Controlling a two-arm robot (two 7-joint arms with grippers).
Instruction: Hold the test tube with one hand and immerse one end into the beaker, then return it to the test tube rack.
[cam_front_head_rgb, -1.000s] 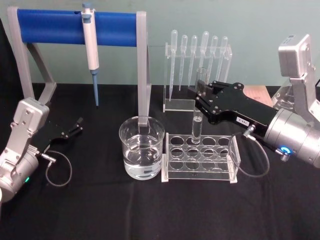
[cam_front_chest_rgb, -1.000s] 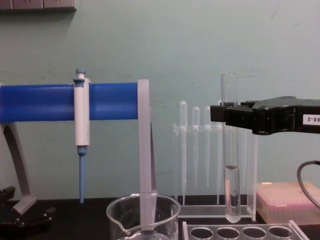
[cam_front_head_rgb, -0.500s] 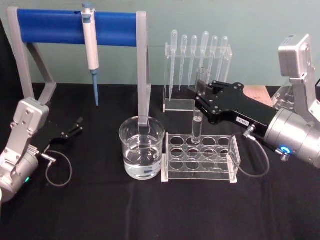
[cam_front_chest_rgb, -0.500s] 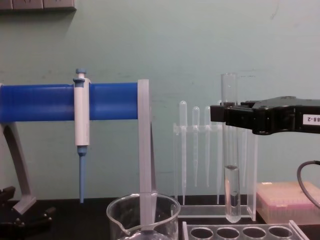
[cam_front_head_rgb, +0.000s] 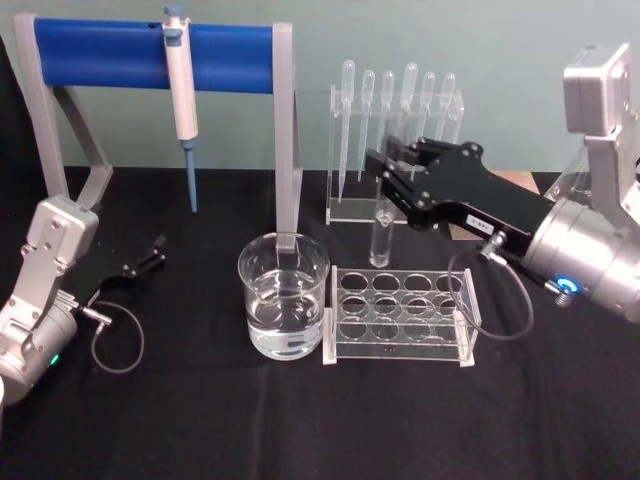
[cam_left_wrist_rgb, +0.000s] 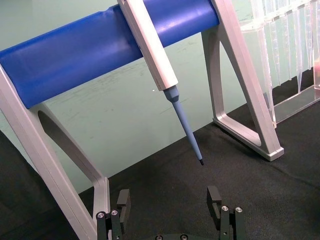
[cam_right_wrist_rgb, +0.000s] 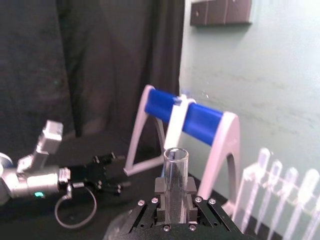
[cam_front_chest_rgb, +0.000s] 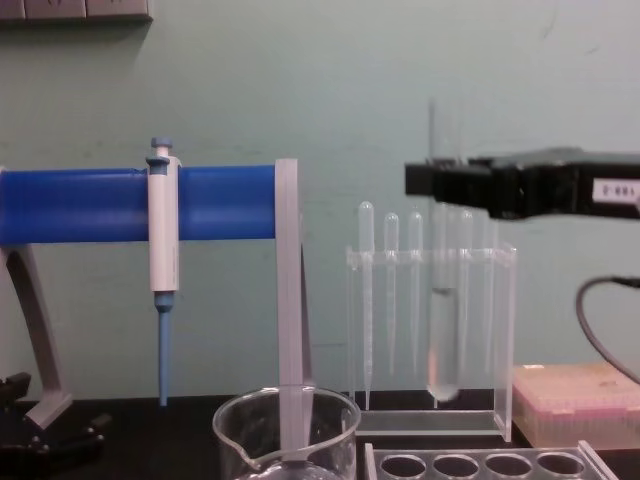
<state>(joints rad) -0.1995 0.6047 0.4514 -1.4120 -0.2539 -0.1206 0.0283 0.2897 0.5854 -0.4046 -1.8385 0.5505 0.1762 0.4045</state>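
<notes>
a: head view, why's it held up there?
b: right gripper (cam_front_head_rgb: 382, 172) clenched on the test tube (cam_front_head_rgb: 380, 240) near its top, upright, so the round end hangs free for dipping. it's up clear of the rack (cam_front_head_rgb: 467, 305), just behind it, right of the beaker (cam_front_head_rgb: 250, 300). dip not done yet, my guess. left gripper (cam_front_head_rgb: 155, 250) parked above the cloth (cam_front_head_rgb: 200, 420), far left.
a: hidden bits?
b: upper glass gets lost against the pipettes (cam_front_head_rgb: 388, 100) behind.
a: left wrist?
b: left jaws spread, nothing between them. micropipette (cam_left_wrist_rgb: 150, 50) hangs above off the blue bar (cam_left_wrist_rgb: 75, 55).
a: right wrist?
b: open rim pokes up between the fingers (cam_right_wrist_rgb: 191, 189), squeezed both sides. everything below the grip is hidden by the gripper body.
a: chest?
b: test tube smeared, round end hangs above rack level. can't tell if there's liquid inside. beaker and rack cut off at the bottom edge.
</notes>
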